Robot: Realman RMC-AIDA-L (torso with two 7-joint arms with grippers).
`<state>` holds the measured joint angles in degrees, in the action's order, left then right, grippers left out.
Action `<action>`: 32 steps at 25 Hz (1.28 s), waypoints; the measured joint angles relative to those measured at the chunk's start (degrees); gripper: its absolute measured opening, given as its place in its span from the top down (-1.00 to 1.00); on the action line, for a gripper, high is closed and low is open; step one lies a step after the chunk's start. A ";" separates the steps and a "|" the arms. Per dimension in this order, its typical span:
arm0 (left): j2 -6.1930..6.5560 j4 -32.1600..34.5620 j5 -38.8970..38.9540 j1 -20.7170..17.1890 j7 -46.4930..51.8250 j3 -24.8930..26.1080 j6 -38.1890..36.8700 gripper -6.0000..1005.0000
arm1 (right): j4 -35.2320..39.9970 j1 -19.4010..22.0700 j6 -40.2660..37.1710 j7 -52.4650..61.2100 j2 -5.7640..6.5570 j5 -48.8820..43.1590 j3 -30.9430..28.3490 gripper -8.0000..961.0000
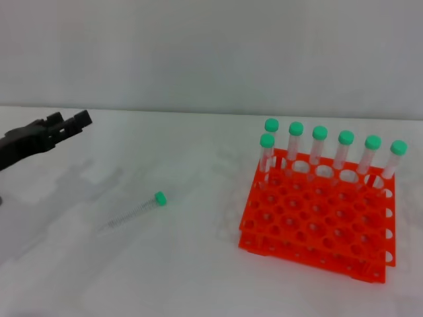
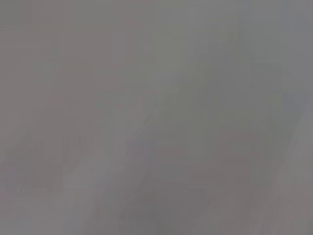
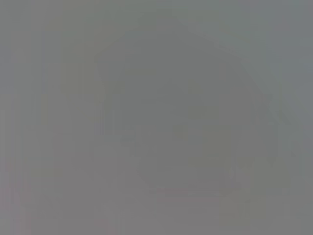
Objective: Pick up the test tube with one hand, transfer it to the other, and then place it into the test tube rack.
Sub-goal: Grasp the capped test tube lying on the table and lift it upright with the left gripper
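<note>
1. Head view: my left pincer (image 1: pixel 74 121) hangs above the table (image 1: pixel 185 277) at its left edge; it is open.
2. Lying flat below and to its right, well apart, is the tube (image 1: pixel 135 212), green cap toward the rack (image 1: pixel 317 221).
3. Farther right, seven capped tubes (image 1: pixel 319 146) stand in that rack.
4. No readable writing anywhere.
</note>
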<state>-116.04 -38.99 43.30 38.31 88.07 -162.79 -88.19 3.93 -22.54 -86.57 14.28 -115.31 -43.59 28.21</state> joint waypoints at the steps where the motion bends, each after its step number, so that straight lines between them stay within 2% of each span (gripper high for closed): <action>1: 0.20 -2.88 -2.89 0.96 2.92 -0.01 -1.29 -0.74 | 0.01 0.05 -0.06 0.02 0.00 0.01 0.00 -0.32; 2: 0.20 -2.88 -2.89 0.96 2.92 -0.01 -1.29 -0.74 | 0.01 0.08 -0.07 0.03 0.00 0.07 -0.01 -0.32; 3: 0.71 -9.02 -9.92 3.37 8.50 -0.04 -4.12 -0.74 | 0.02 0.10 -0.08 0.03 0.01 0.08 0.00 -0.32; 4: 0.80 -9.87 -11.20 3.80 9.12 -0.07 -4.59 -0.74 | 0.02 0.13 -0.07 0.04 0.00 0.08 0.00 -0.32; 7: 1.60 -15.70 -22.09 8.00 13.02 -0.16 -7.41 -0.74 | 0.02 0.13 -0.03 0.05 -0.02 0.10 -0.01 -0.32; 10: 2.21 -18.57 -34.70 12.39 14.84 -0.21 -8.46 -0.74 | -0.12 0.06 -0.07 0.08 -0.07 0.09 0.00 -0.32; 11: 2.21 -18.57 -34.70 12.39 14.84 -0.21 -8.46 -0.74 | -0.12 0.06 -0.07 0.08 -0.07 0.09 0.00 -0.32; 12: 2.47 -19.60 -45.88 16.48 15.41 -0.24 -8.34 -0.74 | -0.20 -0.02 -0.09 0.11 -0.07 0.09 -0.01 -0.32; 14: 2.20 -19.72 -53.91 19.60 15.52 -0.26 -7.72 -0.74 | -0.36 -0.10 -0.13 0.14 -0.09 0.09 0.00 -0.32; 16: 1.52 -19.88 -58.27 21.99 16.03 -0.27 -6.78 -0.74 | -0.44 -0.09 -0.16 0.14 -0.09 0.08 0.00 -0.32; 21: 0.39 -18.98 -62.02 24.71 17.07 -0.28 -3.67 -0.74 | -0.55 0.10 -0.21 0.14 -0.09 0.08 0.00 -0.32; 27: -2.31 -14.66 -68.01 28.06 15.35 -0.39 3.82 -0.74 | -0.36 0.13 -0.11 0.13 -0.09 0.08 0.00 -0.32; 32: -2.61 -8.63 -72.37 29.90 14.51 -0.43 8.46 -0.73 | -0.17 0.15 0.04 0.07 -0.09 0.08 0.00 -0.32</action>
<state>-118.65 -47.62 -29.07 68.21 102.58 -163.21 -79.73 3.77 -22.39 -86.54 14.35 -115.40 -43.51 28.21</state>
